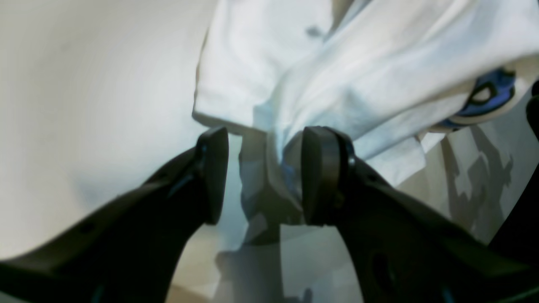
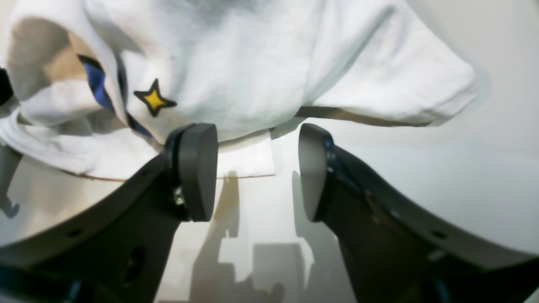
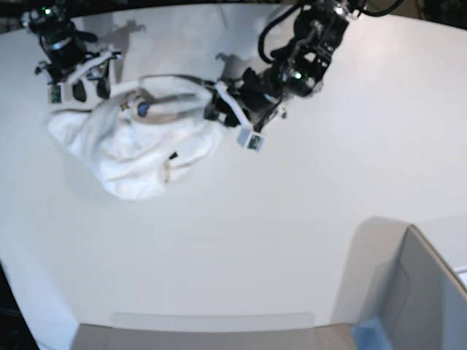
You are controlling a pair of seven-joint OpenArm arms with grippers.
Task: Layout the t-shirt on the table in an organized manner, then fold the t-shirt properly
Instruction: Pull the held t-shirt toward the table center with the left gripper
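A broad white desk (image 3: 292,219) with a curved edge fills the base view, and a grey box with a blue corner (image 3: 408,306) sits at about 5 o'clock. Only this view shows the whole t-shirt (image 3: 139,149): a crumpled white heap at about 10 o'clock on the desk, with an arm at either end of it.

The left wrist view alone shows the left claw (image 1: 261,176) spread wide, a fold of the shirt's edge lying between its fingers (image 1: 212,172) without being pinched; a patch of blue print shows at 3 o'clock there.

The right wrist view alone shows the right claw (image 2: 252,168) also spread wide over bare desk, its fingers at the cloth's edge, gripping nothing. A yellow star with a dark outline and a blue stripe appear at 10 o'clock in that view.

The shirt is bunched and wrinkled, not spread flat.
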